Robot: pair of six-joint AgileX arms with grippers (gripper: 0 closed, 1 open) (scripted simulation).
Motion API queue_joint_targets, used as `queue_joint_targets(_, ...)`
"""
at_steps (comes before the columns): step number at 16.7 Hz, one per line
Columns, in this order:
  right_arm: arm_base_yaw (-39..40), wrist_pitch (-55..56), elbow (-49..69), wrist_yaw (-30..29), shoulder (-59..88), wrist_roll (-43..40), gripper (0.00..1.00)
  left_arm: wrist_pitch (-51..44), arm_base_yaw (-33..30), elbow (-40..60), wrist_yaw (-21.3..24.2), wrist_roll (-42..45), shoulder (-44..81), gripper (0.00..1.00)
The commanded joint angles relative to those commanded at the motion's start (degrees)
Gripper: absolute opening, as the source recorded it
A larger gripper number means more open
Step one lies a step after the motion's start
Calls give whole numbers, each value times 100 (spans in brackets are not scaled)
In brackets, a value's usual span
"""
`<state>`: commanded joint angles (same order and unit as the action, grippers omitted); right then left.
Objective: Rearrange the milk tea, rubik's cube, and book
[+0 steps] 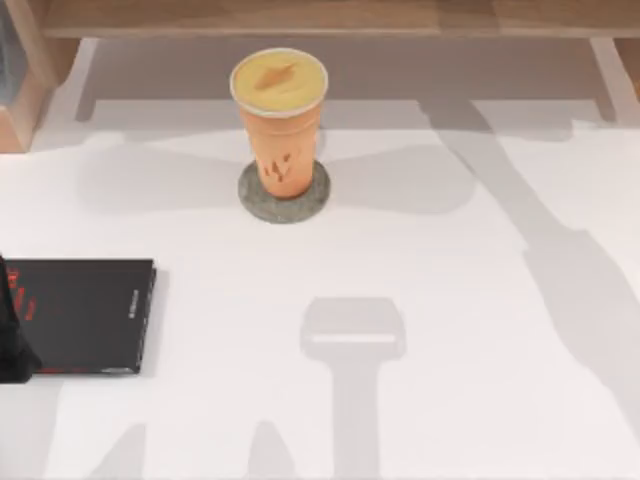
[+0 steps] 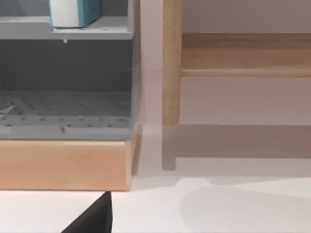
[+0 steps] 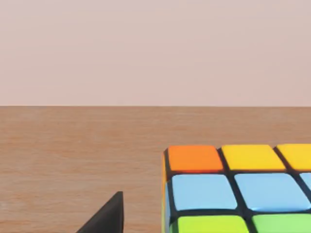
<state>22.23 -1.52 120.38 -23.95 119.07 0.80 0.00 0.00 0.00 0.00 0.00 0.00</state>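
Observation:
The milk tea (image 1: 280, 115), a tall orange cup with a lid, stands upright on a flat grey round disc (image 1: 285, 200) at the back middle of the table. The rubik's cube (image 3: 238, 189) rests on a brown wooden surface, close in front of my right wrist camera, and a dark tip of my right gripper (image 3: 104, 221) sits just beside it, apart from it. The light blue book (image 2: 75, 12) with its white page edge stands on the upper level of a grey rack. A dark tip of my left gripper (image 2: 95, 218) hangs low above the white table before that rack.
A thin black book with red marks (image 1: 80, 315) lies flat at the table's left, with part of my left arm (image 1: 10, 340) over its left end. The grey rack (image 2: 68, 87) sits on a wooden base, next to a wooden post (image 2: 171, 63). A wooden shelf (image 1: 320, 15) runs along the back.

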Motion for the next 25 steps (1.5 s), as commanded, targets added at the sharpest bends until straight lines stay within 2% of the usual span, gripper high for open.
queue_joint_targets(6,2,6,-22,-11,-17,7,100,0,0,0,0,0,0,100)
queue_joint_targets(13,160,308,-1026,-143,-697,4,100,0,0,0,0,0,0,100)
queue_joint_targets(18,140,322,-1055,-143,-713,6,100,0,0,0,0,0,0,100)
queue_joint_targets(22,79,286,-1479,34,-1111,42,100,0,0,0,0,0,0,100)
queue_joint_targets(25,-103,256,-2274,248,-1874,33,100,0,0,0,0,0,0,100)
